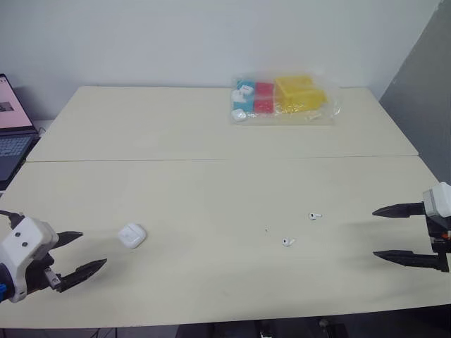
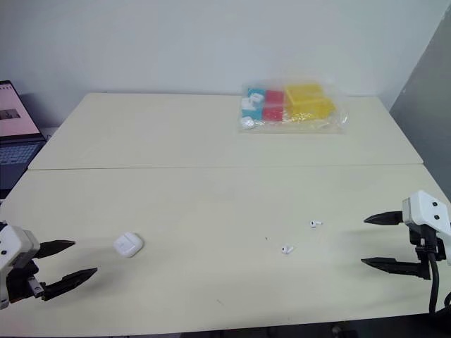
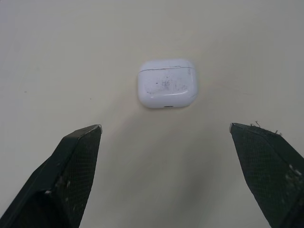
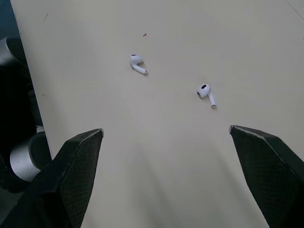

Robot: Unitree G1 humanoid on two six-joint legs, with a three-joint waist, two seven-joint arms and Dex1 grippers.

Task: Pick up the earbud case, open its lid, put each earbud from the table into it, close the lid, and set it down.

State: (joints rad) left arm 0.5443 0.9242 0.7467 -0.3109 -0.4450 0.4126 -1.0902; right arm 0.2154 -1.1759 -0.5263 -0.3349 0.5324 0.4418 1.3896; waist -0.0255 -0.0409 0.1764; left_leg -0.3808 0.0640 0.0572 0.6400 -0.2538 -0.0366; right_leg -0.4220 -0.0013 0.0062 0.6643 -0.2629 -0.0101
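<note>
A white earbud case (image 1: 132, 235) lies shut on the cream table, front left; the left wrist view has it (image 3: 166, 83) lying flat just beyond my fingers. My left gripper (image 1: 86, 255) stands open a little to its left, nothing between the fingers. Two white earbuds lie loose at the table's middle right: one (image 1: 315, 216) farther back, one (image 1: 287, 242) nearer the front, both also in the right wrist view (image 4: 207, 94) (image 4: 137, 64). My right gripper (image 1: 385, 233) is open near the right edge, apart from the earbuds.
A clear bag (image 1: 282, 99) of yellow, red and blue items lies at the table's far side. A laptop (image 1: 13, 134) sits off the left edge. A seam (image 1: 211, 159) runs across where two tabletops meet.
</note>
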